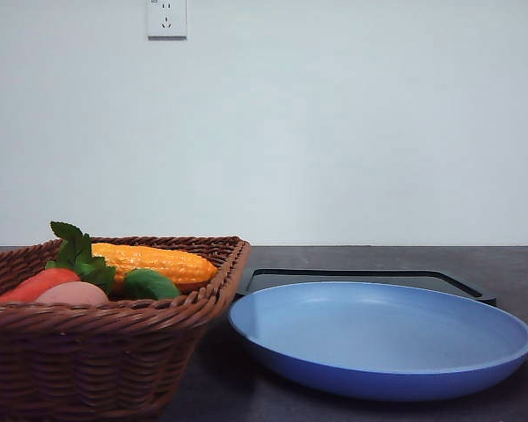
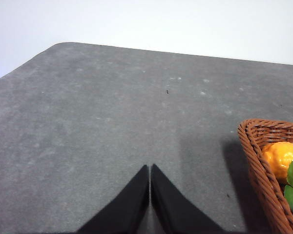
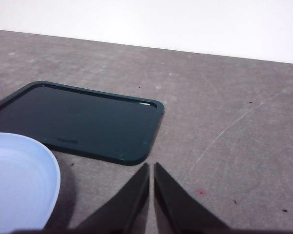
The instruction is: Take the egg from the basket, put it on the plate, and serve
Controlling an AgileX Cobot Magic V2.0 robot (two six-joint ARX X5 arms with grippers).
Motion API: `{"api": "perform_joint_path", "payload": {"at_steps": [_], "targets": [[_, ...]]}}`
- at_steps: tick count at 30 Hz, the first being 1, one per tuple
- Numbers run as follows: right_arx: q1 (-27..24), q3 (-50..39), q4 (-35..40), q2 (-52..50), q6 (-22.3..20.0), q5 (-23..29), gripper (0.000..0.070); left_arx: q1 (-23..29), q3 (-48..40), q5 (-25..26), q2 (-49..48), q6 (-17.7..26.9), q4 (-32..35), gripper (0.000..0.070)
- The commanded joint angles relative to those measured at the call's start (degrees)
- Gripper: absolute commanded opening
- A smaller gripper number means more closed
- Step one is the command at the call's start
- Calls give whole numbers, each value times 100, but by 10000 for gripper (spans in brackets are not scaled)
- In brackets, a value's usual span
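Egg [image 1: 73, 294] sitting in wicker basket [image 1: 97, 360], blue plate [image 1: 383, 338] lying empty beside it.
Both claws, left [image 2: 150, 168] & right [image 3: 151, 165], hovering closed over tabletop [image 2: 112, 122], gripping nothing.

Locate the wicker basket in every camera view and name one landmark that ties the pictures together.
Front view: the basket sits at lower left, holding the egg, beside the blue plate.
Left wrist view: one corner of the basket at the right edge, on the grey table.
Right wrist view: not in this picture.
Shared landmark: the black tray, behind the plate in front, also in the right wrist view.
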Motion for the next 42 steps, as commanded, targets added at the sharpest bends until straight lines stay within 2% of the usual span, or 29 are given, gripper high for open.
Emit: {"api": "perform_joint_path", "payload": {"at_steps": [1, 3, 4, 8, 10, 13, 15, 17, 21, 24, 27, 31, 34, 39, 42], "targets": [[2, -39, 24, -15, 70, 4, 0, -4, -118, -2, -9, -13, -66, 0], [2, -39, 76, -15, 166, 2, 0, -4, -118, 2, -9, -116, -33, 0], [2, -39, 121, -15, 214, 2, 0, -4, -116, 4, -9, -313, -31, 0], [2, -39, 386, -15, 667, -2, 0, -4, -116, 52, -9, -1786, -39, 0], [2, -37, 543, -15, 1042, -2, 0, -4, -116, 146, -9, -2290, -37, 0], [2, -37, 700, -15, 1540, -2, 0, -4, -116, 177, -9, -2642, -37, 0], [2, -37, 739, -15, 1676, 9, 0, -4, -116, 205, -9, -2805, -46, 0], [2, -37, 739, -15, 1689, 2, 0, -4, -116, 417, -9, -2817, -61, 0], [2, 30, 754, -15, 2168, -2, 0, -4, -93, 909, -9, -2817, -44, 0], [0, 201, 697, 7, 2284, 3, 0, -4, 44, 1153, 19, -2817, -63, 0], [-5, 530, 317, 181, 2354, 30, 0, -4, 250, 1438, 155, -2820, -84, 0], [-7, 1118, -303, 647, 2358, 17, 0, -4, 622, 2129, 607, -2819, -107, 0], [-7, 1601, -676, 1109, 2352, 13, 0, -4, 930, 2337, 1067, -2796, -158, 0], [-7, 2356, -1140, 1983, 2193, -59, 0, -5, 1556, 2590, 1981, -2245, -326, 0], [-7, 2728, -1345, 2513, 2051, -315, 0, -7, 1995, 2779, 2579, -1905, -577, 0]]}}
